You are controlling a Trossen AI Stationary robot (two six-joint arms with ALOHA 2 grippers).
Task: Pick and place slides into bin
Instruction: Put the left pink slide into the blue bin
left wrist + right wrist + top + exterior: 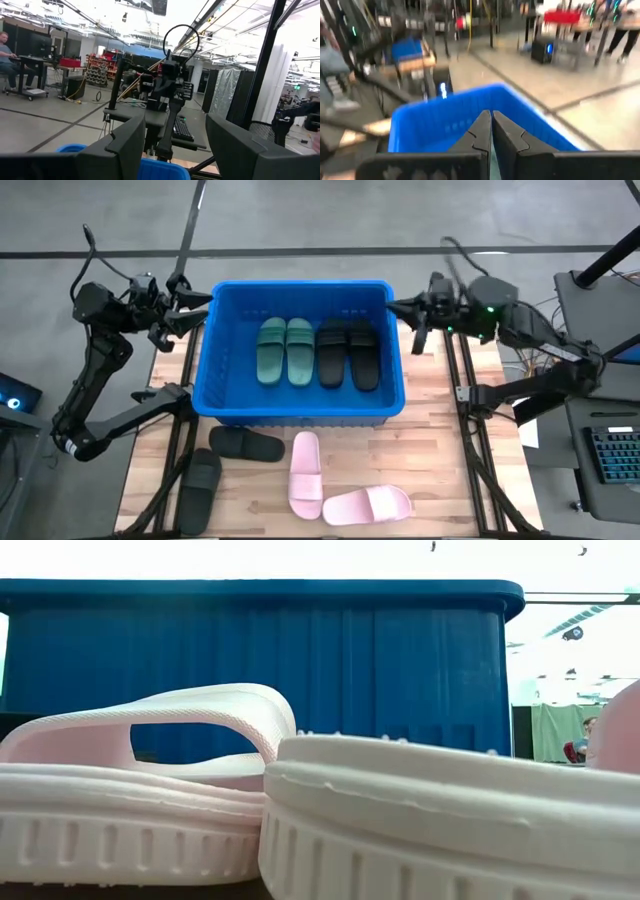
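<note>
High view: the bin point(300, 350) sits at the far middle of the desk point(440, 470). Inside it, two dark green slides point(285, 351) lie side by side, with a pair of black slides point(348, 353) just to their right, all four soles down. On the desk in front of the bin are four more: one black slide point(246, 444) just below the bin's front wall, another black slide point(200, 490) near the left front corner, one pale pink slide point(305, 474) pointing toward the bin, and a second pink slide point(367, 504) lying crosswise, touching the first at its near end. My left end effector point(196, 313) hangs just outside the bin's left far corner, my right end effector point(400, 307) just outside the right far corner, both raised and holding nothing.

Low view: the pink slide point(140, 790) and the sole edge of the other pink slide point(450, 830) fill the foreground, touching. The bin's blue ribbed wall point(300, 660) stands right behind them. No end effector shows here.

Left wrist view: my left fingers point(130, 145) stand apart with an empty gap, and the blue bin rim point(160, 170) shows low between them. The other arm shows beyond, and a seated person point(6, 60) sits far off in the room.

Right wrist view: my right fingers point(475, 135) are pressed together, nothing between them, pointing over the bin point(435, 120)
</note>
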